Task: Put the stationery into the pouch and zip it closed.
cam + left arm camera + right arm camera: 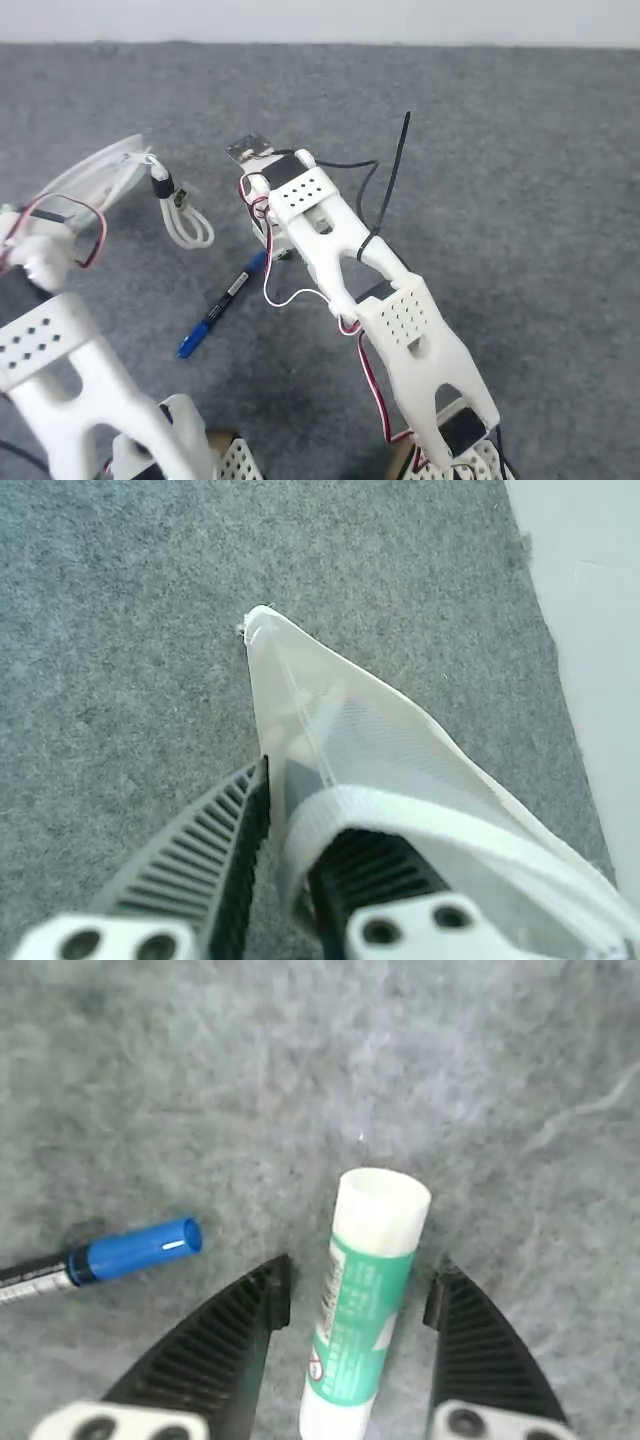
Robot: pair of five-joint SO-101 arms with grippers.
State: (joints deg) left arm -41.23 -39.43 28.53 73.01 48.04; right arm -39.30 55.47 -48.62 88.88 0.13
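Observation:
A clear mesh pouch [380,740] hangs lifted off the grey carpet at the far left [105,168], and my left gripper [285,800] is shut on its white edge. A white and green glue stick [365,1290] lies on the carpet between the fingers of my right gripper [360,1280], which is open with a gap on both sides. In the high view the right arm [320,220] covers the glue stick. A blue-capped pen [220,305] lies just left of that arm, its cap [135,1250] beside one finger.
A coiled white cable [182,215] lies between the pouch and the right arm. The wrist camera's small circuit board [250,148] sits just beyond the right arm's wrist. Open carpet stretches to the right and far side.

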